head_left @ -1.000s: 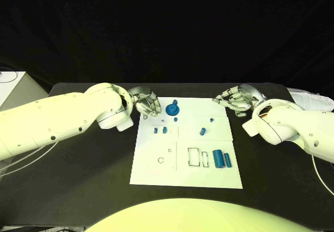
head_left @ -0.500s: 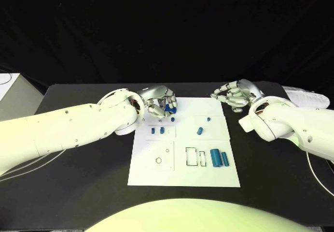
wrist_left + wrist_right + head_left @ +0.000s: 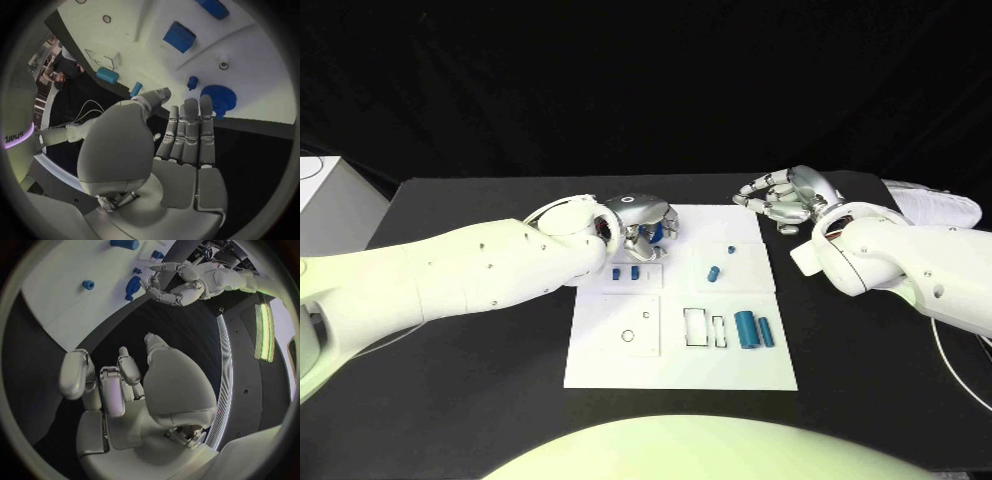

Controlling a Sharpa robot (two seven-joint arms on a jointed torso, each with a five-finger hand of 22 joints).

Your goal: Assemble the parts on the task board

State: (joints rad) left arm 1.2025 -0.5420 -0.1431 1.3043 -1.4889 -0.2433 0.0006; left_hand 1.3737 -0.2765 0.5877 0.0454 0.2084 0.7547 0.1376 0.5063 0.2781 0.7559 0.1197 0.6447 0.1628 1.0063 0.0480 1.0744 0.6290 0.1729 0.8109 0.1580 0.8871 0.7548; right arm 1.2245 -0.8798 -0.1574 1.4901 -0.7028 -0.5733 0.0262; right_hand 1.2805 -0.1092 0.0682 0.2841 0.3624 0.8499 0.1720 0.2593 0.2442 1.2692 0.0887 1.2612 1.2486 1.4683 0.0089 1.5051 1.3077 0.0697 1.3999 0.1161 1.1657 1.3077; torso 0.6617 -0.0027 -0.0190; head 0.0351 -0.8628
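Observation:
The white task board [image 3: 682, 350] lies in the middle of the table. My left hand [image 3: 639, 220] reaches over its far left corner, fingers straight, their tips at the blue round part [image 3: 219, 97], which peeks out under them [image 3: 651, 233]. I cannot tell whether they touch it. A small blue peg [image 3: 192, 82] stands beside it. My right hand [image 3: 783, 200] hovers off the board's far right corner, fingers loosely curled, holding nothing. Two small blue pieces [image 3: 626, 271], a slanted one [image 3: 715, 271], a tiny one [image 3: 731, 247] and two blue cylinders [image 3: 754, 327] lie on the board.
A pale box [image 3: 322, 200] stands at the table's left edge and a white cloth-like thing [image 3: 935, 205] at its right edge. Outlined recesses [image 3: 705, 326] and a square plate with holes [image 3: 633, 325] mark the board's near half.
My left hand has swung from beside the board's far left corner to over the blue round part, covering most of it. The right hand has barely moved.

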